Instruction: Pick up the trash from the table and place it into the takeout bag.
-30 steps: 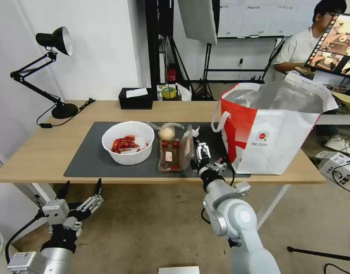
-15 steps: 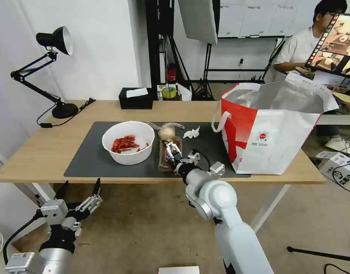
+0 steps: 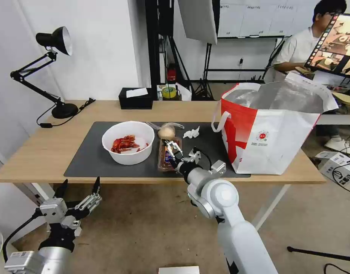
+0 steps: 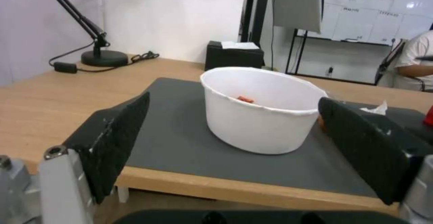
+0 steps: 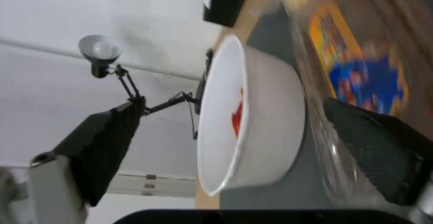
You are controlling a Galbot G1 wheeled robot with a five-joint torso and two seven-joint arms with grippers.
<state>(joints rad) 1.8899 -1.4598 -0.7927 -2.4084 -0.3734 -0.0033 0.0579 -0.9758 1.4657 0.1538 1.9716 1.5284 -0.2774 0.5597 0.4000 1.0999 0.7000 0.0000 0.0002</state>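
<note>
Hovering over the clear plastic hinged tray [image 3: 168, 155], the right gripper [image 3: 172, 149] has its fingers spread, with the white round bowl [image 3: 128, 142] just beside it.

Head camera is looking down across the white bowl [image 3: 128, 142] from above; both wrist cameras are viewing that bowl [image 4: 261, 109] [image 5: 252, 115] close, low, left one from the table's front edge.

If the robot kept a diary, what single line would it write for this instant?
right gripper: open over clear tray | left gripper: open, in front of table edge | white bowl, tissue, bun on mat | takeout bag: upright
</note>
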